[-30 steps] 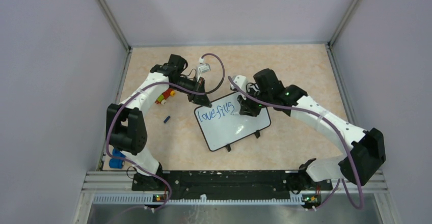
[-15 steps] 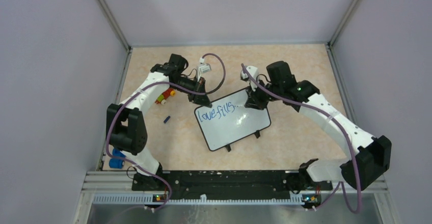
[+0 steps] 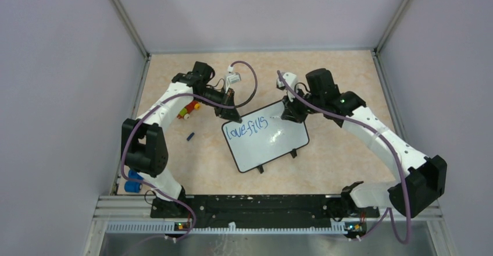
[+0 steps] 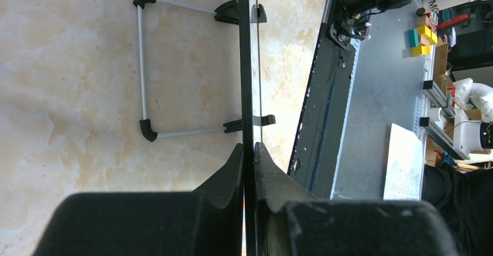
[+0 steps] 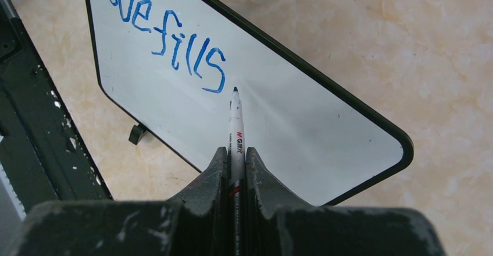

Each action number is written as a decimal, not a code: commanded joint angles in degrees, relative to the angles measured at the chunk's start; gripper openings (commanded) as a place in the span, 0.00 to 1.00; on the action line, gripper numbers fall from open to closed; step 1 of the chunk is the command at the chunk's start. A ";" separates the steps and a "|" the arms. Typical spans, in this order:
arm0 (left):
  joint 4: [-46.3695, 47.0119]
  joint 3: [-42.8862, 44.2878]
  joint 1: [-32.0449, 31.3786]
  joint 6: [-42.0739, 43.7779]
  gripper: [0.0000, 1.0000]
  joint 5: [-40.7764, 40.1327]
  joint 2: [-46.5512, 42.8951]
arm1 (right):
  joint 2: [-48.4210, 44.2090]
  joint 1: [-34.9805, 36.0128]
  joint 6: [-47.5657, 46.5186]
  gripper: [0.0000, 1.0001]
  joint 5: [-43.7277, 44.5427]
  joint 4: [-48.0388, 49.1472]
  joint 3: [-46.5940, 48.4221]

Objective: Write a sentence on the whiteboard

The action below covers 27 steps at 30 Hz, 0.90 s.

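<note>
The whiteboard (image 3: 268, 142) stands tilted on its two black feet at the table's middle. Blue lettering (image 3: 246, 128) reads "love fills" in one slanted line, and it also shows in the right wrist view (image 5: 165, 41). My left gripper (image 3: 231, 115) is shut on the whiteboard's far left corner; in the left wrist view the gripper (image 4: 249, 146) pinches the black frame edge (image 4: 246, 64). My right gripper (image 3: 289, 114) is shut on a white marker (image 5: 236, 125) in the right wrist view (image 5: 235, 151). The marker's tip points at the board (image 5: 302, 122) just right of the final "s".
A small blue cap (image 3: 190, 136) lies left of the board. Coloured blocks (image 3: 187, 112) sit under the left arm. Blue objects (image 3: 134, 181) lie at the near left corner. The board's wire stand (image 4: 141, 64) rests on the table. The black base rail (image 3: 256, 203) runs along the near edge.
My right gripper has moved with the marker a little up, back and to the right. The left gripper and the board have not moved.
</note>
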 commanded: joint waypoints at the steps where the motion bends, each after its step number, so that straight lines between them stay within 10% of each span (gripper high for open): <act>1: -0.56 1.21 -0.63 2.06 0.00 2.11 0.04 | 0.66 -0.22 0.58 0.00 1.57 3.15 1.15; 27: -1.04 1.53 -0.62 2.60 0.00 2.66 0.66 | 1.69 -0.62 0.81 0.00 4.60 3.95 0.73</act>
